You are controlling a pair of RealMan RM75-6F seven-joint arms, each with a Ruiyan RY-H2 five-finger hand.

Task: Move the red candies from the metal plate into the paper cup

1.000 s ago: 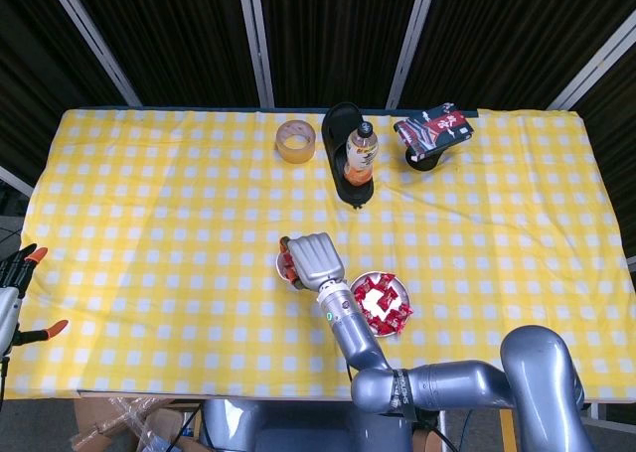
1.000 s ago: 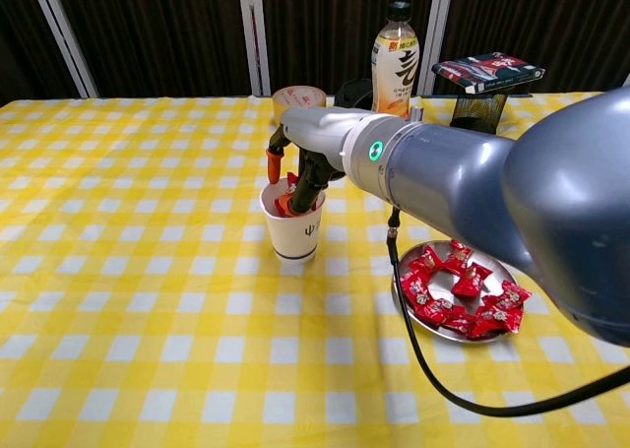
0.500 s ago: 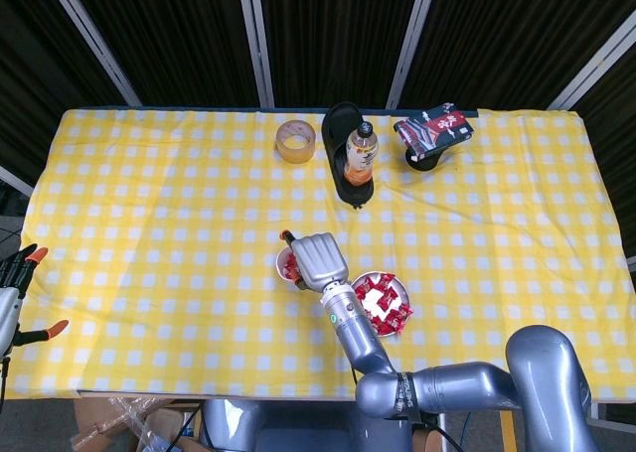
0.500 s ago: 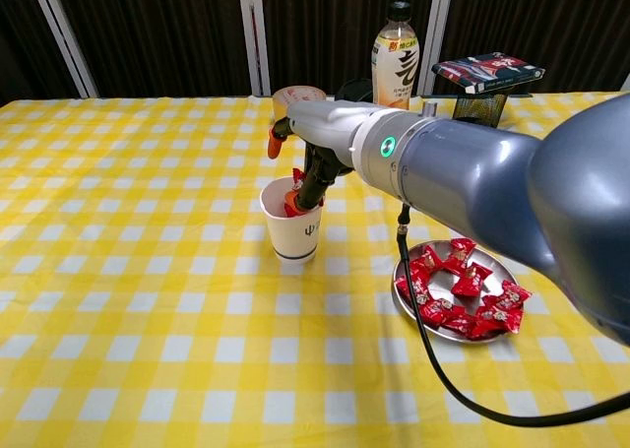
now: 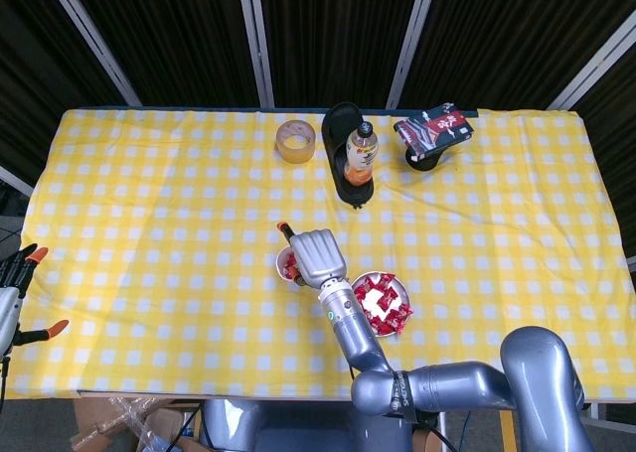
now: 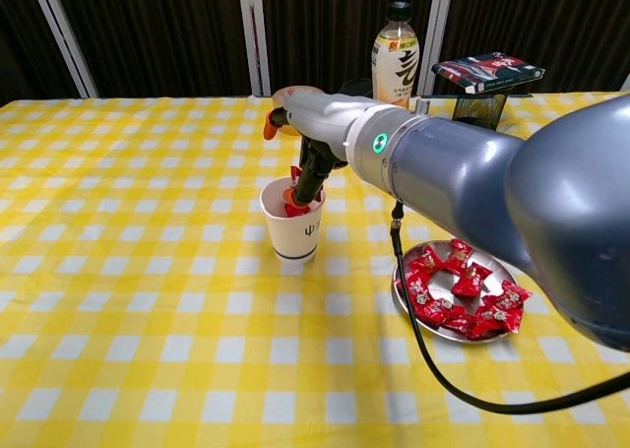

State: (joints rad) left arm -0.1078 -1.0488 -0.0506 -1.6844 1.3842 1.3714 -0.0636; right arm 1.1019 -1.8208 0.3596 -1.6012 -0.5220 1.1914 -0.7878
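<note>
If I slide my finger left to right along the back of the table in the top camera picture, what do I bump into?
Tape roll → drink bottle → black mesh holder with a red-and-black packet on top.

My right hand hangs over the white paper cup; the round metal plate of red wrapped candies lies right of it, the tall drink bottle behind
</note>
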